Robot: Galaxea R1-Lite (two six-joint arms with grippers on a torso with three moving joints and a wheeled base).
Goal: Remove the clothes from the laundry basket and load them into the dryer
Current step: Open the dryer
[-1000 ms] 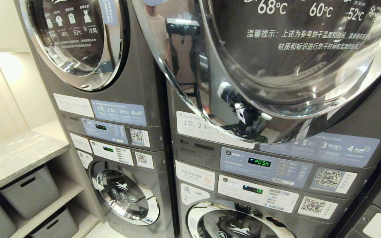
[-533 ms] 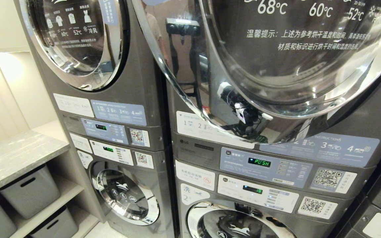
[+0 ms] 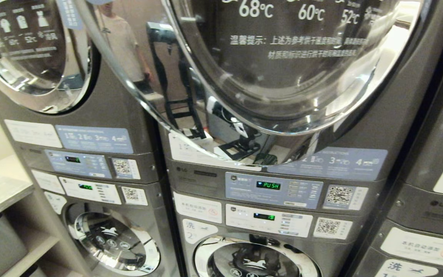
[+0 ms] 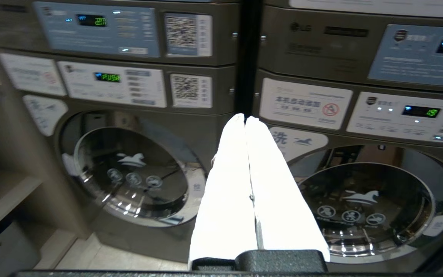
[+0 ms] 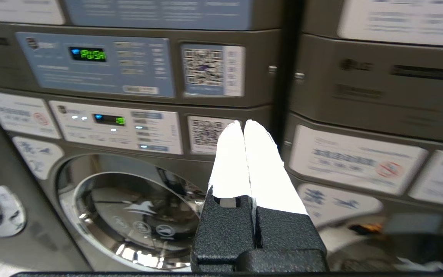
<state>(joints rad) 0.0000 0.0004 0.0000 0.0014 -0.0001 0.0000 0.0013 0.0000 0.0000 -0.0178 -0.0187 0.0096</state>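
We are facing the shut dryer [image 3: 283,77] at twelve o'clock, left gripper [image 4: 245,119] and right gripper [image 5: 243,124] pressed together empty, risking loading nothing.

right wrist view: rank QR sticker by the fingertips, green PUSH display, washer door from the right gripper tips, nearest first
Judged by apparent spacing in the right wrist view, from the shut right gripper:
1. QR sticker, lower panel, right beside the tips.
2. Washer door, below the panels, off to the display's side.
3. PUSH display, upper blue panel, farthest.
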